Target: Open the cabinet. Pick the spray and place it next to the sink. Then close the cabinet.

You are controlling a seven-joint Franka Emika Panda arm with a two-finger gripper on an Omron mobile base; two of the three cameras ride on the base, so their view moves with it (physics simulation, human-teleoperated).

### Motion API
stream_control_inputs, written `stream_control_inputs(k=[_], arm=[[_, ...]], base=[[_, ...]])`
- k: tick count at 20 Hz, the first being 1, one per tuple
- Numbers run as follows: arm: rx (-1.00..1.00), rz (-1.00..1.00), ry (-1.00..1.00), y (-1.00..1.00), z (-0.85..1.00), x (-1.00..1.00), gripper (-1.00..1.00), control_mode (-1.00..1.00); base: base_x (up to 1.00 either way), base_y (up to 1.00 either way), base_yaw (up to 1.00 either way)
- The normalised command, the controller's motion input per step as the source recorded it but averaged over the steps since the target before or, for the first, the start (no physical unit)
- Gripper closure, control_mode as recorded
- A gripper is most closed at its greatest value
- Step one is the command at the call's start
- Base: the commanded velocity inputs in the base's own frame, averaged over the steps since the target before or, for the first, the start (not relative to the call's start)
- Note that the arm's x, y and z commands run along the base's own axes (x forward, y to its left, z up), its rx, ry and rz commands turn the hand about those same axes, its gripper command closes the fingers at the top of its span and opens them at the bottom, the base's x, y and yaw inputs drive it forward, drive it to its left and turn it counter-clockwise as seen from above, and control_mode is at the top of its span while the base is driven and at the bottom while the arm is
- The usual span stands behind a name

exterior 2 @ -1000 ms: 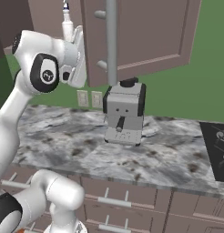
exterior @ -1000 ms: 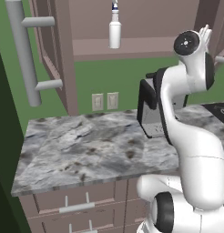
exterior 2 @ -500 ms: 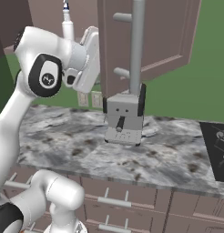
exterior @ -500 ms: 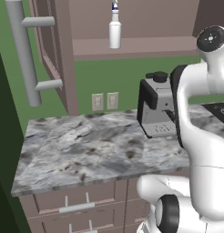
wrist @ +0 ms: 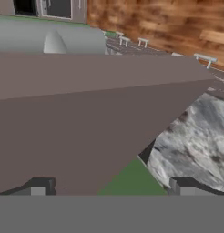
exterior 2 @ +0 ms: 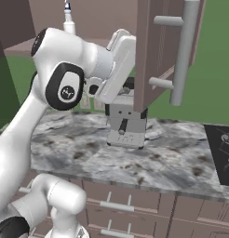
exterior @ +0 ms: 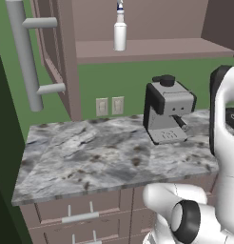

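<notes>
Here — fingers (wrist: 38, 187) wide apart, empty — at the inner side of the right cabinet (wrist: 86, 113) door

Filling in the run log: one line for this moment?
cabinet: both doors open | spray: upright on shelf | gripper: open, empty, at right door | coffee machine: on counter

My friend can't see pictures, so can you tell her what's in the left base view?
A small white spray stands on the shelf of the open cabinet, its doors swung wide, one with a long grey handle. Below, a grey coffee machine sits on the marbled counter, and the robot's white arm rises at the right.
</notes>
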Motion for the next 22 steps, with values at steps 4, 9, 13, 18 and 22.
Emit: stream_control_inputs(k=[4, 9, 13, 18, 22], arm=[[-0.03, 0.01, 0.00, -0.18, -0.01, -0.24, -1.00, -1.00], [-0.11, 0.20, 0.00, 0.26, -0.05, -0.16, -1.00, -1.00], [-0.23, 0.40, 0.10, 0.65, 0.00, -0.07, -1.00, -1.00], [-0.27, 0.48, 0.23, 0.56, 0.06, -0.11, -1.00, -1.00], [-0.32, 0.64, 0.21, 0.41, 0.11, -0.17, -1.00, -1.00]], base=[[0.00, 0.00, 0.00], [0.00, 0.00, 0.00], [0.00, 0.00, 0.00], [0.00, 0.00, 0.00], [0.00, 0.00, 0.00]])
